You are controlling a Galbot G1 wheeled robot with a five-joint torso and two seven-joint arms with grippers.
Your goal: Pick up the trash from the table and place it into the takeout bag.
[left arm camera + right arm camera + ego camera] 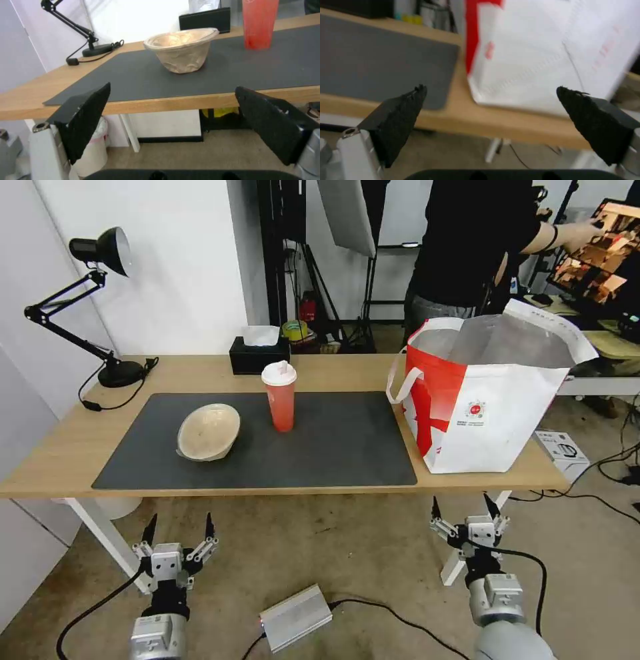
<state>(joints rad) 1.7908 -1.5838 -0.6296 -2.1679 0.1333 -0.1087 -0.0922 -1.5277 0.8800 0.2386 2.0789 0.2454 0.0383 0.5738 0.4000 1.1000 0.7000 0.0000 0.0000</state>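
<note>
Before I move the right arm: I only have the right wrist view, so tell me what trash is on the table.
Observer: A beige bowl and a red cup with a white lid sit apart on the grey mat.
Operator: Tell me whether the bag's top is open.
Observer: Yes. The bag stands open at the top, foil lining showing, at the table's right end.
Operator: Report the left gripper.
Observer: The left gripper is open just short of the table edge, in front of the bowl. The right gripper is open too.
</note>
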